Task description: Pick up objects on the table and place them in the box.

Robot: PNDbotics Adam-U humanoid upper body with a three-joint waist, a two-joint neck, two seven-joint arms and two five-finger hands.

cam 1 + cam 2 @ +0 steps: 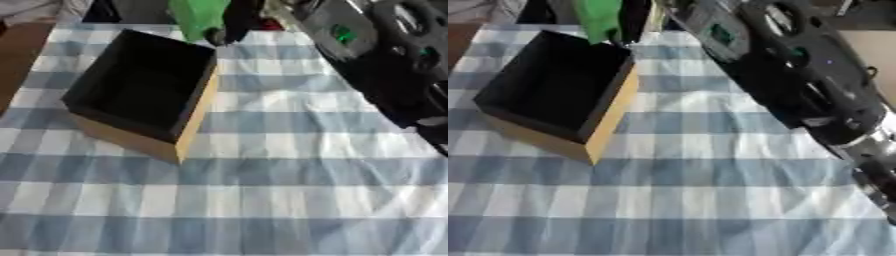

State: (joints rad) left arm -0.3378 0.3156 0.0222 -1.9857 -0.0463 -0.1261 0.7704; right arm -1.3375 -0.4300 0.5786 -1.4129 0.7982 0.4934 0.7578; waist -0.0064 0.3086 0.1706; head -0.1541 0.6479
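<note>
The right hand [234,20] is holding a green object [198,17], fingers curled round it, just past the box's [140,85] far corner, and should be drawing it over the opening before releasing.

box [197,117]: black inside, tan outside | tablecloth [289,200]: blue-white check | held object [197,17]: green
</note>
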